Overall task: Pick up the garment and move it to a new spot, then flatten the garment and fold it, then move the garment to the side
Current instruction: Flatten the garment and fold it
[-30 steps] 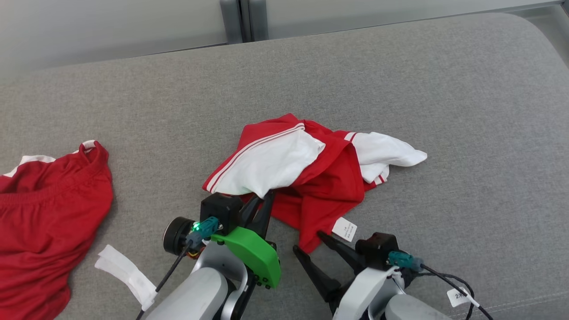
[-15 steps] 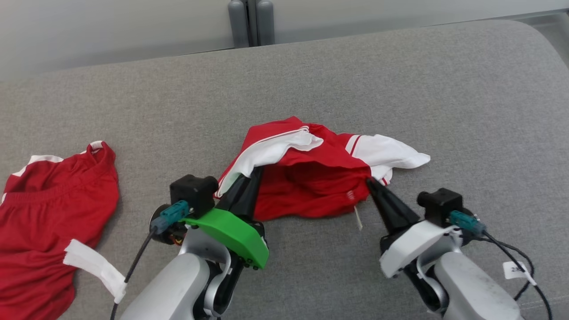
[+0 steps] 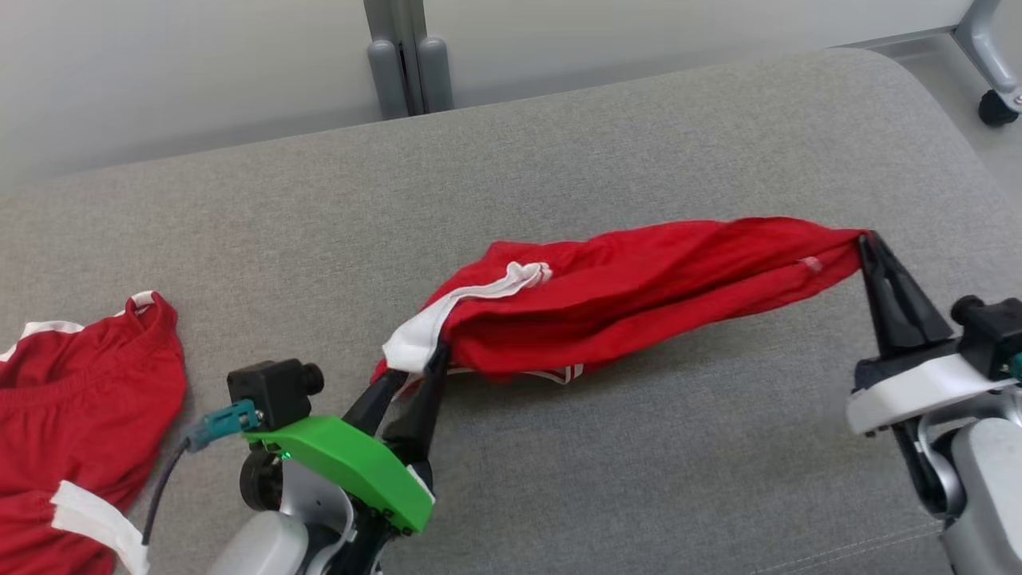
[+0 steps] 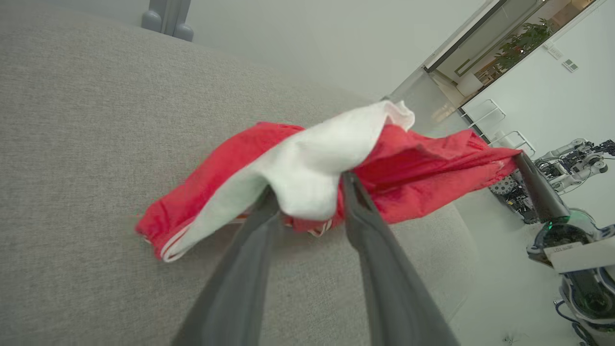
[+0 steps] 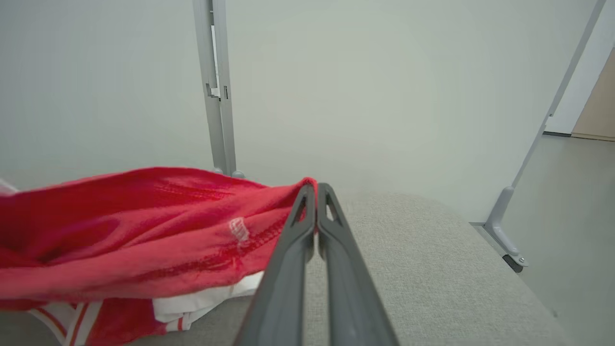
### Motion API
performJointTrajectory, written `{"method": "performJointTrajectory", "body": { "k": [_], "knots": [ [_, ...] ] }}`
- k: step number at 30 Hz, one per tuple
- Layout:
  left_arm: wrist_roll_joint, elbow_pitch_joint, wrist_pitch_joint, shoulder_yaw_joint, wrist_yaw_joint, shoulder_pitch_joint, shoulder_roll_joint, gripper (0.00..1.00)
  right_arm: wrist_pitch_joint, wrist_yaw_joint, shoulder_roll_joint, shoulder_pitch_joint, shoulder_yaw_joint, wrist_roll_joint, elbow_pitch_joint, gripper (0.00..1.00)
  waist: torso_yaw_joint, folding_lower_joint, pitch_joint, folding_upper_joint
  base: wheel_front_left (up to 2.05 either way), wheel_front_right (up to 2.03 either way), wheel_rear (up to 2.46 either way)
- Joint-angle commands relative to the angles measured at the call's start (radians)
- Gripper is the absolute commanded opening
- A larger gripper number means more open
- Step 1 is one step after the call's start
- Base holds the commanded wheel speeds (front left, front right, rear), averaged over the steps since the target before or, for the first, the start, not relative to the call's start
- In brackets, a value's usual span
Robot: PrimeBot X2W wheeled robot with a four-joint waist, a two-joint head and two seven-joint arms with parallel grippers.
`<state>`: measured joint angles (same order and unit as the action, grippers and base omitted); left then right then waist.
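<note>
**Over the cushion: garment strung between two grippers**

Across the middle of the grey cushion (image 3: 559,160) the red garment (image 3: 639,295) runs as one long, rumpled band, from left of centre up toward its right end. Its right end is raised clear of the cushion and a shadow lies under it. Lower folds with white stripes hang down and reach the cushion, as the right wrist view (image 5: 120,230) shows.

At the cushion's right end the right gripper (image 3: 866,235) has its jaws clenched on the red hem, with both fingers pressed together (image 5: 316,186).

Around the middle of the cushion, left of centre, the left gripper (image 3: 419,361) meets the garment's white panel. Its jaws stand parted, with a wad of white cloth bunched between the tips (image 4: 307,185). Whether they pinch that cloth cannot be told.

On the cushion's left end, well apart from the first, lies a second garment (image 3: 72,399), red with white trim and partly cut off by the frame. Behind the cushion's back edge a grey post (image 3: 403,56) rises against the pale wall. Beyond its right back corner a caster (image 3: 998,108) stands on the floor.
</note>
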<state>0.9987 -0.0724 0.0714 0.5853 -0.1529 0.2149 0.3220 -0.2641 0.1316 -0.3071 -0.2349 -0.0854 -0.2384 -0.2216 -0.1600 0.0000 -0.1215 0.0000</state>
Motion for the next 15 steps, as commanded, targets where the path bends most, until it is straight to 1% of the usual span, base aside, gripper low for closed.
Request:
{"method": "performJointTrajectory", "body": {
  "k": [1,4,6,9,11,12,13,14,15],
  "knots": [
    [-0.012,-0.003,-0.015,0.008,-0.005,-0.02,-0.012,1.0,0.0,-0.002,-0.016,0.017,0.038,0.011,0.002,0.0,-0.002,0.0,-0.003,0.0,0.0,0.0,0.0],
    [-0.034,0.01,-0.037,0.028,-0.004,-0.033,-0.026,1.0,0.0,-0.002,-0.019,0.028,0.111,0.044,-0.016,0.0,-0.001,0.0,-0.014,0.0,0.0,0.0,0.0],
    [-0.045,0.027,-0.051,0.043,0.001,-0.033,-0.042,1.0,0.0,-0.002,-0.007,0.015,0.155,0.065,-0.035,0.0,-0.002,0.0,-0.025,0.0,0.0,0.0,0.0],
    [-0.049,0.058,-0.067,0.054,0.008,-0.027,-0.062,1.0,0.0,-0.002,0.009,-0.015,0.169,0.078,-0.077,0.0,-0.003,0.0,-0.036,0.0,0.0,0.0,0.0],
    [-0.062,0.083,-0.079,0.06,0.011,-0.013,-0.07,1.0,0.0,-0.002,0.014,-0.04,0.194,0.087,-0.127,0.0,-0.004,0.0,-0.044,0.0,0.0,0.0,0.0],
    [-0.068,0.096,-0.086,0.064,0.013,-0.003,-0.074,1.0,0.0,-0.002,0.019,-0.056,0.221,0.097,-0.161,0.13,-0.003,0.0,-0.047,0.0,0.0,0.0,0.0],
    [-0.073,0.107,-0.091,0.069,0.014,0.003,-0.078,1.0,0.0,-0.002,0.024,-0.068,0.236,0.11,-0.191,0.49,-0.002,0.0,-0.05,0.0,0.0,0.0,0.0],
    [-0.082,0.118,-0.093,0.075,0.02,0.012,-0.084,1.0,-0.001,-0.002,0.029,-0.086,0.254,0.13,-0.219,1.0,0.0,0.0,-0.052,0.0,0.0,0.0,0.0],
    [-0.092,0.126,-0.099,0.079,0.022,0.02,-0.086,1.0,-0.001,-0.002,0.032,-0.101,0.269,0.145,-0.231,1.0,0.003,0.0,-0.053,0.0,0.0,0.0,0.0]
  ]
}}
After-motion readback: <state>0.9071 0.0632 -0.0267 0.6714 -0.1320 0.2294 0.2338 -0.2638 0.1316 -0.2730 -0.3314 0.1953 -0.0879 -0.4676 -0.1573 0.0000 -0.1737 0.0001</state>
